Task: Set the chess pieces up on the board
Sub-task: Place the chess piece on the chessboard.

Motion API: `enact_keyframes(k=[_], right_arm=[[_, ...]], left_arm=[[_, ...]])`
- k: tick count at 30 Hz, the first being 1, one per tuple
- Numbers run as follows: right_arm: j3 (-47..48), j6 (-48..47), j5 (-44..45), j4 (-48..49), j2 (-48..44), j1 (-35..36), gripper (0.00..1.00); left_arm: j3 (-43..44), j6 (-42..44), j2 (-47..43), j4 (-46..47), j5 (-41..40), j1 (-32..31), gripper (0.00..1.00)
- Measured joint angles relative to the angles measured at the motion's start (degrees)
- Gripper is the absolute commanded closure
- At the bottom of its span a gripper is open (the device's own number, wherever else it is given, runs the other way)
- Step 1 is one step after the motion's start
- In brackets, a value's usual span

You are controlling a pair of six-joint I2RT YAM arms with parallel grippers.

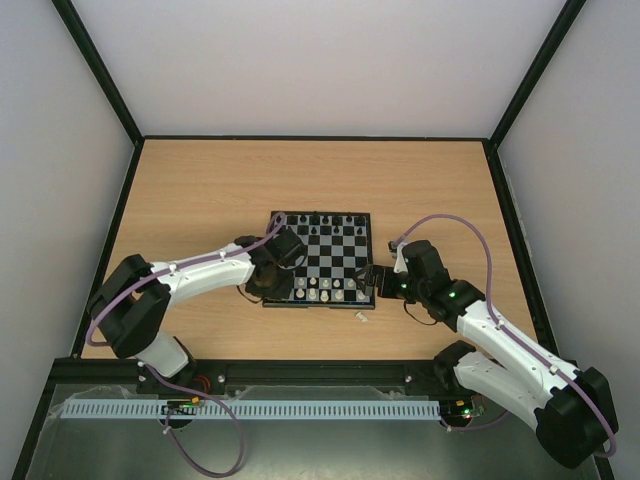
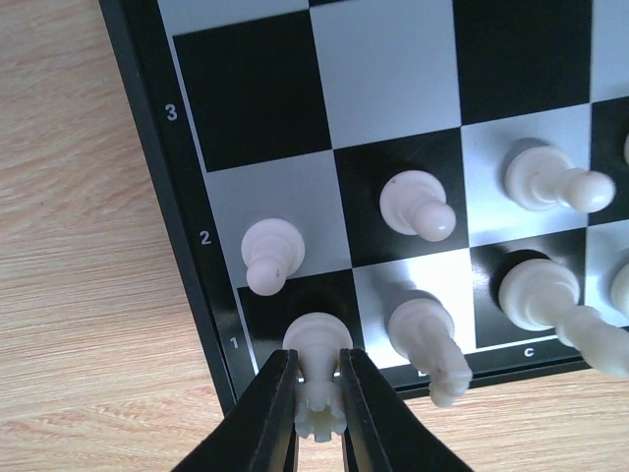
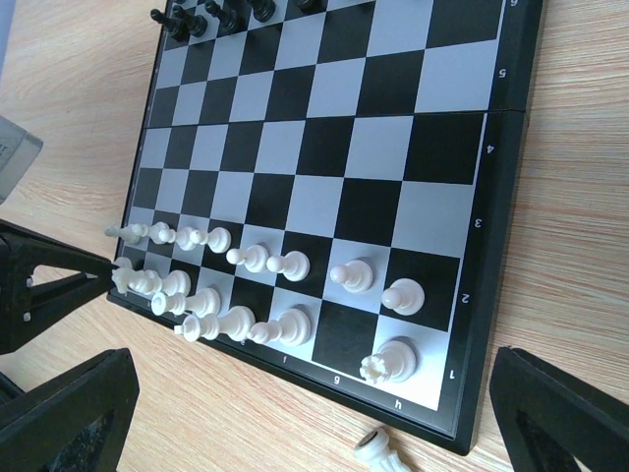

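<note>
The board [image 1: 341, 246] lies mid-table, with black chess pieces [image 1: 322, 218] on its far row and white ones [image 1: 326, 290] on the two near rows. My left gripper [image 2: 317, 360] is shut on a white rook [image 2: 320, 393] standing on the dark corner square by the "1" mark, at the board's near-left corner [image 1: 274, 290]. My right gripper [image 3: 314, 398] is open, just off the near-right corner [image 1: 381, 282], with nothing between its fingers. A white piece [image 3: 381, 453] lies on its side on the wood below the board edge [image 1: 362, 317]. Another white rook [image 3: 391, 361] stands on h1.
In the right wrist view the dark square next to the h1 rook holds no piece. Black pieces [image 3: 211, 14] crowd the far side of the board. Wooden tabletop [image 1: 200, 190] surrounds the board, walled at the back and sides. Both arm bases sit at the near edge.
</note>
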Motion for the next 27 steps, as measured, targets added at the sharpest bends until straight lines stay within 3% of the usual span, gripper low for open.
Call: enact_keyframes(k=[16,27], right_arm=[[0.0,0.0,0.2,0.0,0.0,0.0,0.01],[0.0,0.0,1.2,-0.1,0.4,0.0,0.01]], left_arm=[[-0.4,0.3,1.3,-0.1,0.3,0.0,0.73],[7.3,1.1,-2.9,-4.8,-1.5,0.0,0.53]])
